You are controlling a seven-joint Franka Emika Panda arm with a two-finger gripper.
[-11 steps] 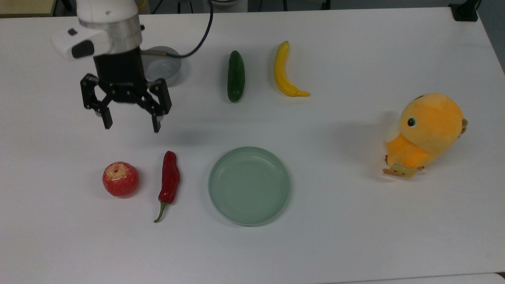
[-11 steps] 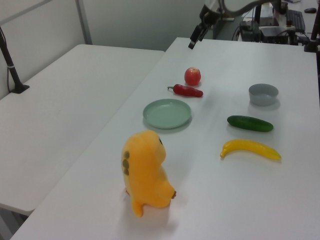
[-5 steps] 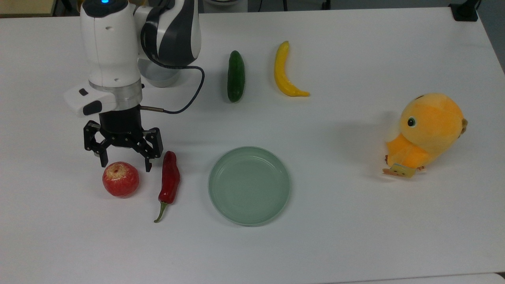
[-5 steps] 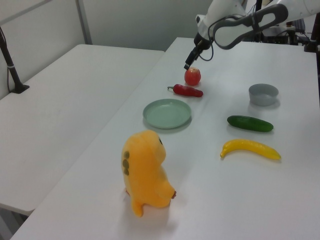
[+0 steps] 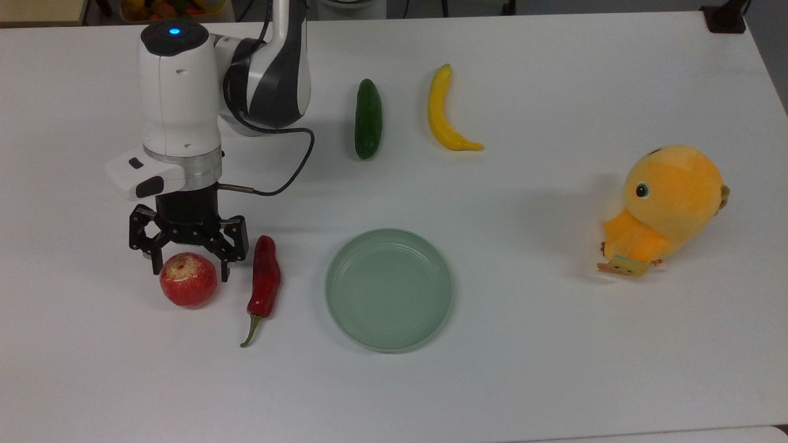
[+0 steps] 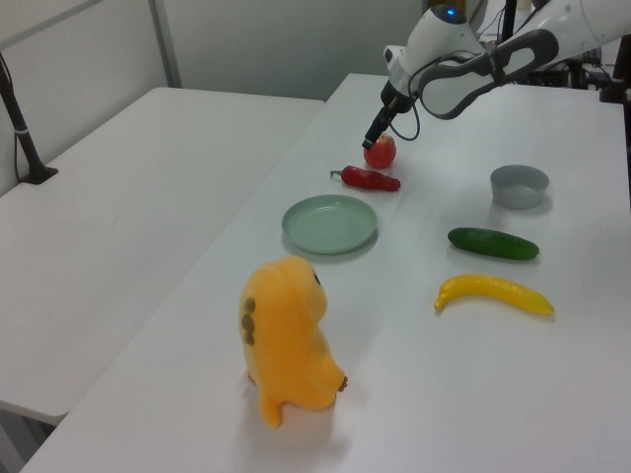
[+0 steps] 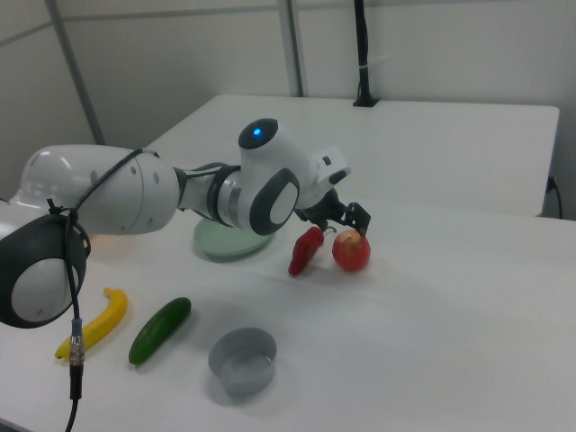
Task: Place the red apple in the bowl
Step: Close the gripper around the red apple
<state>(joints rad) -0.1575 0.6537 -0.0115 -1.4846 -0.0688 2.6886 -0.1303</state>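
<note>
**Hand spread over the apple**

We see the apple (image 5: pixel 188 279) on the table (image 5: pixel 554 344), beside the chili (image 5: pixel 265 283), stem dimple upward; being round, it has no long axis. Our hand (image 5: pixel 187 269) is open, fingers either side of its top. We judge it firm, smooth, perhaps slippery: grip across the widest middle. The bowl (image 7: pixel 241 360) sits well apart.

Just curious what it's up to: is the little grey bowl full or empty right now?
Empty. The right view looks into the grey bowl and shows bare bottom; the red apple sits on the table.
</note>
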